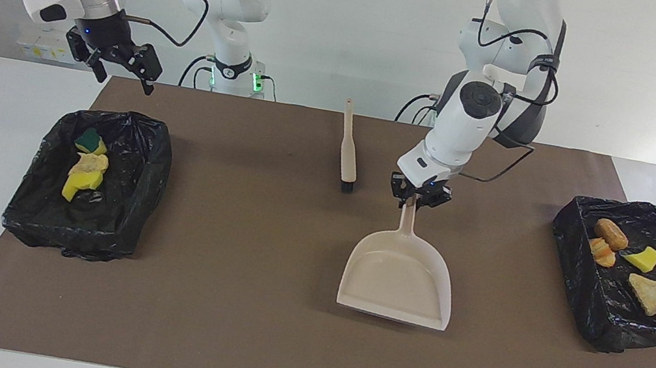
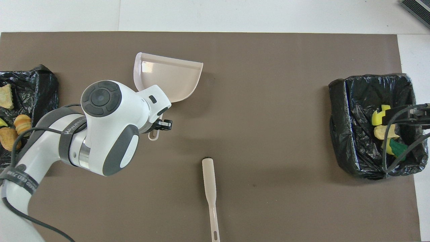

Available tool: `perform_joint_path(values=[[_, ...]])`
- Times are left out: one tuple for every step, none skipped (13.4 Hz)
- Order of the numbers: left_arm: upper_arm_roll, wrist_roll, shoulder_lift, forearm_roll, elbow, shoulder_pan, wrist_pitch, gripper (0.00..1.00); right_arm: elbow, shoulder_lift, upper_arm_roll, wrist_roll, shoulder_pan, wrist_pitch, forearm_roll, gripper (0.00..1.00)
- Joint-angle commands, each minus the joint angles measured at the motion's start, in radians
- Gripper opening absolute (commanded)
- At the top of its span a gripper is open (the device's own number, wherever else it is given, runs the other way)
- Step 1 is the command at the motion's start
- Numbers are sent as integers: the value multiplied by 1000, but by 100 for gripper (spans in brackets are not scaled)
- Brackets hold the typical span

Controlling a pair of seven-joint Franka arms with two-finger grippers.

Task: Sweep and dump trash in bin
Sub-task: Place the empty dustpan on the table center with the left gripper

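A: Closest to the robots?

B: Right gripper (image 1: 124,76). Up high, wide open, holding nothing. Hangs over the bin (image 1: 158,141), well apart from the dustpan (image 1: 398,281), toward the right arm's end. Waiting, by the look of it.

A: Next?

B: Brush (image 1: 349,148). Lies flat on the mat (image 1: 248,316), near the dustpan, a bit nearer to the robots and toward the right arm's end. Touched by no gripper.

A: And then?

B: Left gripper (image 1: 417,199). Shut tight on the handle (image 1: 406,221) of the dustpan, at the end nearest the robots. Dustpan held up above the mat, mouth pointing away from the robots. Nothing inside.

A: Any trash beside the dustpan?

B: None at all. Some trash (image 1: 87,169) down in the bin: a green-topped wedge, yellow bits, a pale chunk. About three pieces, piled together.

A: All done, then?

B: Probably not. Four more scraps (image 1: 648,295) in a second black-lined bin (image 1: 608,327), well apart from the dustpan, toward the left arm's end. Two orange-brown lumps, one yellow bit, one pale chunk.

A: So how far along?

B: Nearly done, at a guess. Left to do: set the empty dustpan down on the mat and let go.
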Motion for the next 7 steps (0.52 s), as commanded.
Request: perform_joint_path(values=[[19, -118, 88, -45, 99, -85, 8, 0, -12, -8, 7, -27, -9, 8, 2, 100], [19, -164, 106, -44, 103, -118, 28, 0, -12, -8, 7, -26, -9, 8, 2, 100], [21, -186, 126, -44, 113, -152, 51, 0, -12, -7, 7, -27, -9, 8, 2, 100], [19, -187, 144, -41, 129, -160, 51, 0, -12, -8, 7, -26, -9, 8, 2, 100], [19, -192, 167, -32, 146, -177, 51, 0, -12, -8, 7, -26, -9, 8, 2, 100], [24, -210, 204, -25, 156, -215, 51, 0, -12, -8, 7, -27, -9, 8, 2, 100], [25, -220, 224, -3, 162, -229, 51, 0, -12, -8, 7, -26, -9, 8, 2, 100]])
